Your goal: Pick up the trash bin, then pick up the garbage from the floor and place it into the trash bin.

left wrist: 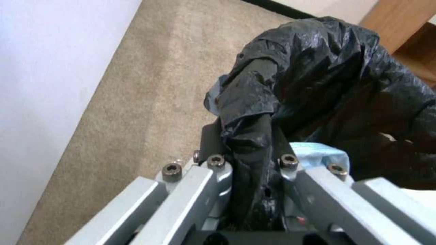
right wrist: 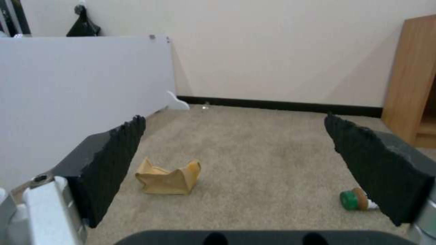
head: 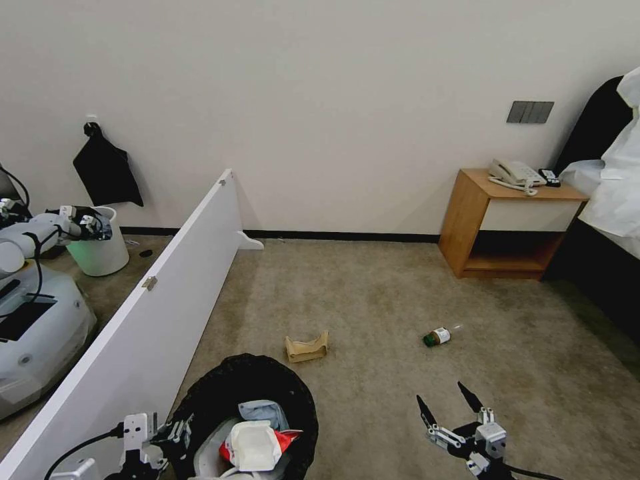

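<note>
Bin in the left claw, two pieces of litter on the carpet ahead.

The trash bin (head: 243,407) is round, lined with a crinkled black bag, and holds a white slipper (head: 255,445) and a red packet (head: 288,437); the left gripper (left wrist: 247,170) is closed tight on its bag-covered rim, seen close in the left wrist view; the right gripper (head: 448,403) hangs low over the carpet, its jaws wide apart and holding nothing; the torn brown paper bag (head: 306,348) lies just beyond the bin; the small green-capped bottle (right wrist: 355,200) lies on its side, beside the right finger in the right wrist view.
</note>
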